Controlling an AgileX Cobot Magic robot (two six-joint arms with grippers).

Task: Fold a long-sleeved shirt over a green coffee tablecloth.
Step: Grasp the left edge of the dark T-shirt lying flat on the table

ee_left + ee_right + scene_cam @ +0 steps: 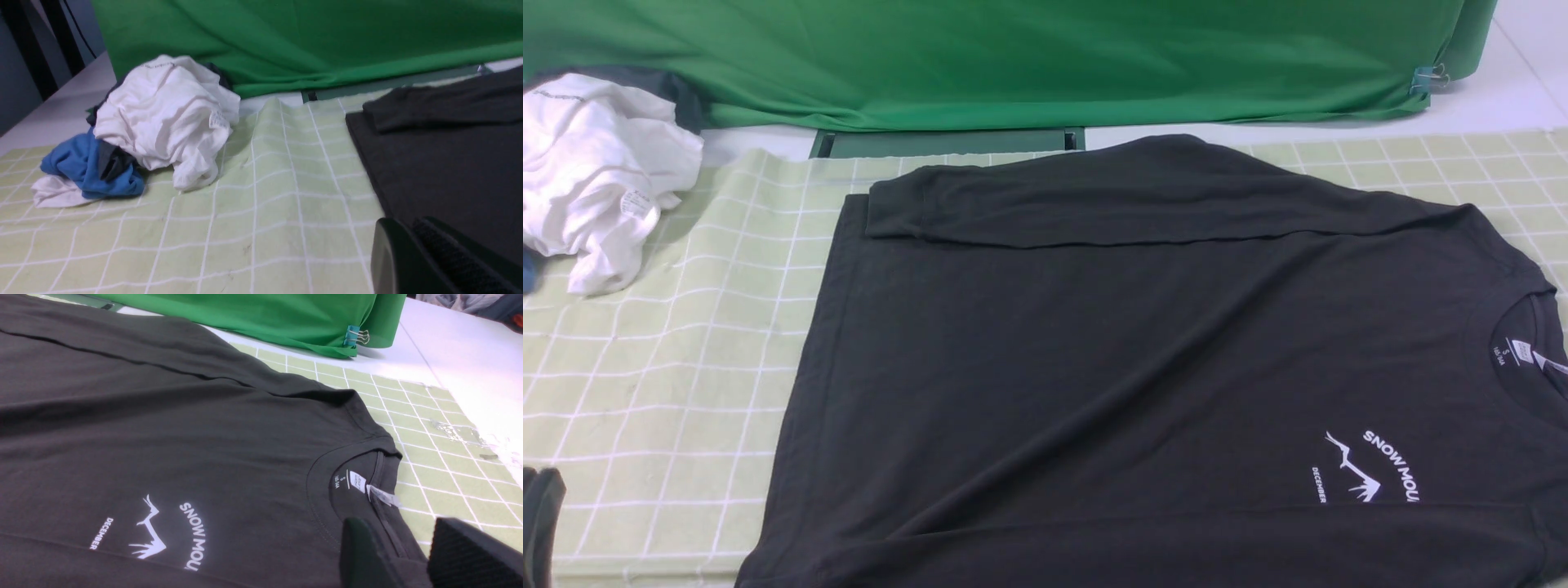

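Note:
The black long-sleeved shirt (1094,367) lies flat, chest up, on the pale green grid tablecloth (670,367). Its collar (1523,343) is at the right, and the white mountain logo (1356,474) sits near it. One sleeve (1094,204) is folded across the far side of the body. In the right wrist view my right gripper (402,524) is open, with nothing between its fingers. In the left wrist view my left gripper (408,222) looks shut and empty, raised beside the shirt's (449,163) hem edge. Neither gripper shows clearly in the front view.
A crumpled white garment (596,171) with a blue cloth (81,167) lies at the far left. The plain green backdrop (1013,57), held by a binder clip (1425,79), hangs behind. A dark shape (539,523) sits at the bottom left edge. Bare white table (470,355) lies beyond the tablecloth (441,465).

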